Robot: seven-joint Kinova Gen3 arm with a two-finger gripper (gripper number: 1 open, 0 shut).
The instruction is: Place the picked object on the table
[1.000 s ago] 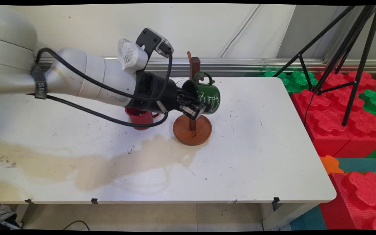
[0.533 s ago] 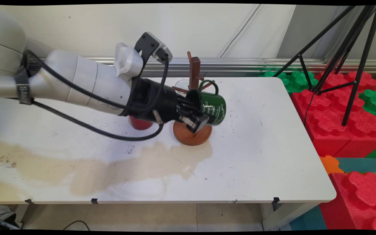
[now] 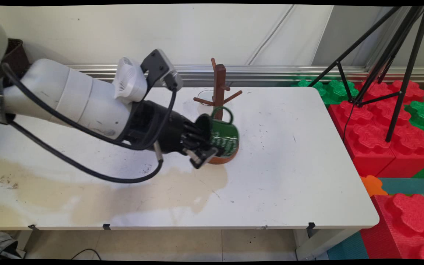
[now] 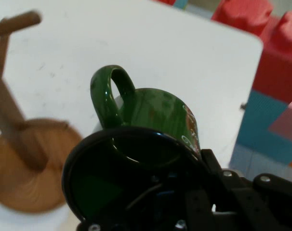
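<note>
Your gripper (image 3: 205, 151) grips green mug (image 3: 223, 135) by rim, one finger inside, one outside; mug tipped sideways, handle up, hanging above wooden mug tree (image 3: 219, 86) base, clear of pegs, over white table (image 3: 289, 176).

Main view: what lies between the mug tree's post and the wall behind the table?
In the main view a clear glass stands left of and behind the post; otherwise only bare table.
</note>
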